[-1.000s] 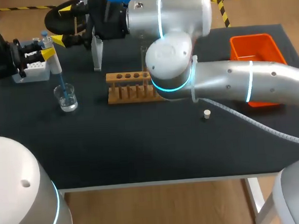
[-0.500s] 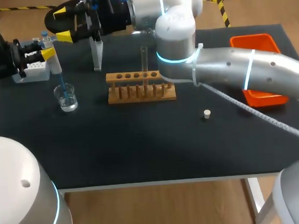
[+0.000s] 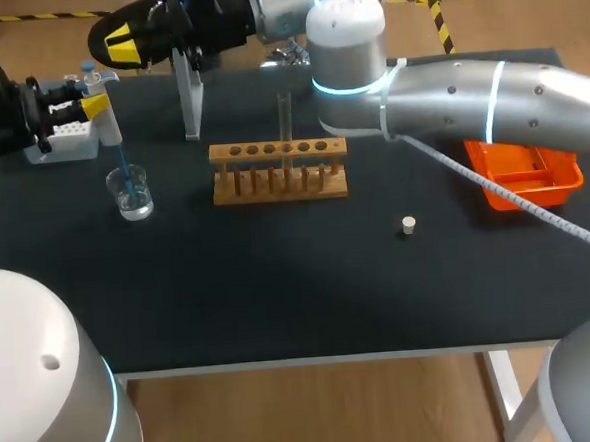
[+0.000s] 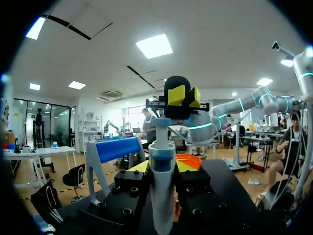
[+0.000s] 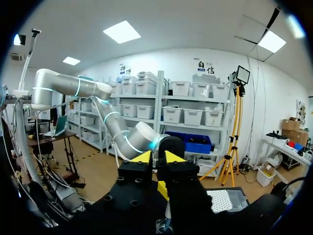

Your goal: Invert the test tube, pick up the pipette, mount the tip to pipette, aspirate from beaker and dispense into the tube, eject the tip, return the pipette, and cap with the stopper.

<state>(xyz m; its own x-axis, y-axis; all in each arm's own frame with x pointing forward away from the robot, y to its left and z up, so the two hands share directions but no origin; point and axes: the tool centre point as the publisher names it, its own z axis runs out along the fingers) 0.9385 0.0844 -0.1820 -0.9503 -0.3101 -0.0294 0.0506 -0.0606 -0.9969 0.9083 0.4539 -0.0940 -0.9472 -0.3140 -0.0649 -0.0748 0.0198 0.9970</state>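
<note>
The left gripper (image 3: 85,100) is closed around the body of the pipette (image 3: 103,114), its two yellow-tipped fingers pressing it from either side. In the left wrist view the pipette (image 4: 161,191) stands upright between those fingers. Below the gripper, the pipette's blue tip (image 3: 122,159) reaches down into the small glass beaker (image 3: 131,194), which holds clear liquid. A white tip box (image 3: 62,141) sits just beside the gripper, under the arm.

The right gripper (image 3: 122,43) hangs above and beyond the left gripper, near the table's far edge. It holds nothing. In the right wrist view its own fingers (image 5: 142,158) stand only slightly apart, and the beaker (image 5: 164,226) shows under them.

The wooden rack (image 3: 278,172) lies well apart from both grippers, toward the middle of the table. The test tube (image 3: 285,116) stands upright in it, mouth up. The small pale stopper (image 3: 408,225) rests alone on the table beyond the rack, farther still from the grippers. An orange bin (image 3: 525,172) sits past it, under the right arm.
</note>
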